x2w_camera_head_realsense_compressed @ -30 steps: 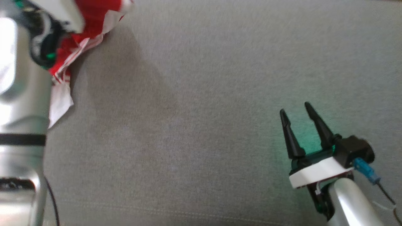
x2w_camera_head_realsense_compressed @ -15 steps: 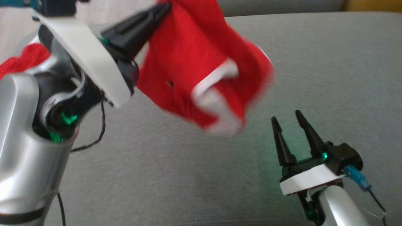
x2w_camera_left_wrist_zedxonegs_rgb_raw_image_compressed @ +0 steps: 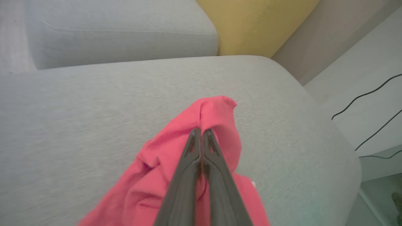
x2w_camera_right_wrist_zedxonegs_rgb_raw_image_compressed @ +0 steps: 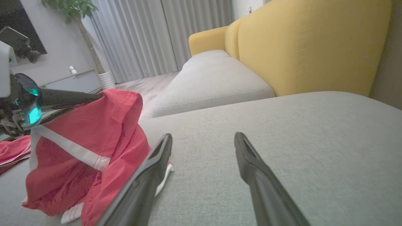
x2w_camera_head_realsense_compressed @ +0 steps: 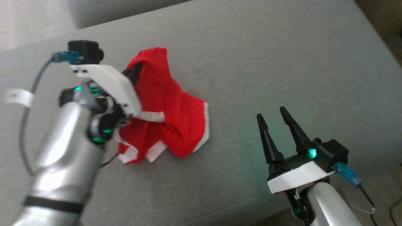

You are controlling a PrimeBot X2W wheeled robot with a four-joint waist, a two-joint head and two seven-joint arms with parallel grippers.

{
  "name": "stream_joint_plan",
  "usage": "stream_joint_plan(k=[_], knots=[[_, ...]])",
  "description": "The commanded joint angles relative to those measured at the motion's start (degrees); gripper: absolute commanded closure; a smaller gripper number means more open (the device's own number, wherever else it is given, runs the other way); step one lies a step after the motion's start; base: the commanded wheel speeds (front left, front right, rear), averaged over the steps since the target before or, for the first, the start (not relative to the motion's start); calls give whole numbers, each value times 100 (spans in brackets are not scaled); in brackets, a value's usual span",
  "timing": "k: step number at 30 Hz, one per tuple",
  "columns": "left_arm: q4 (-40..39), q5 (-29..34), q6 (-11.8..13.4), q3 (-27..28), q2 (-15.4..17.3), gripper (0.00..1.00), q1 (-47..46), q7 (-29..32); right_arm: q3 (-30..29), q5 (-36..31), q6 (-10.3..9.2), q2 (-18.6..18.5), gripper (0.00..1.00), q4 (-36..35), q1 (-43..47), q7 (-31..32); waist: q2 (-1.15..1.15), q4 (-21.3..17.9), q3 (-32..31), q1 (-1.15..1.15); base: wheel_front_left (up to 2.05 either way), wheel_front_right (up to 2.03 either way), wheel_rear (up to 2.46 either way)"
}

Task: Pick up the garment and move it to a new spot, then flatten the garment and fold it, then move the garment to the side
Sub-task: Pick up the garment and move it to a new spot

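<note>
Left tool (x2w_camera_left_wrist_zedxonegs_rgb_raw_image_compressed: 201, 131) is clenched on a fold of the red garment (x2w_camera_head_realsense_compressed: 176, 106), with its two dark fingers pressed together and cloth pinched at the tips. From the head camera I see the garment on the left half of the grey sofa seat (x2w_camera_head_realsense_compressed: 282, 62). Its top is drawn up into a peak at the fingers, while the lower part, edged in white trim, lies bunched on the seat. Right tool (x2w_camera_head_realsense_compressed: 271, 113) is well apart from it at the near right, fingers spread wide and grasping nothing, pointing toward the far side of the seat. Through its own camera I see the garment off to the left, a white stripe running across the red. A yellow backrest (x2w_camera_right_wrist_zedxonegs_rgb_raw_image_compressed: 307, 47) rises at the far right behind the seat, and a second grey cushion (x2w_camera_right_wrist_zedxonegs_rgb_raw_image_compressed: 213, 84) lies beyond. Another red cloth (x2w_camera_right_wrist_zedxonegs_rgb_raw_image_compressed: 12, 150) shows at that camera's left edge. Black cables (x2w_camera_left_wrist_zedxonegs_rgb_raw_image_compressed: 361, 97) trail across the floor to the right of the sofa.
</note>
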Motion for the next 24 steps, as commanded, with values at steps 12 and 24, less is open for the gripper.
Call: stream_joint_plan(k=[12,24], knots=[[1330,-506,-310,-140,-1098,0,-602,-1983,37,76,44,61,0,-186,-35,-63,0,-136,10,0,0,0,0],[448,149,374,-558,-777,0,569,-3478,-306,-272,44,53,0,-147,305,-63,0,720,-585,0,0,0,0]])
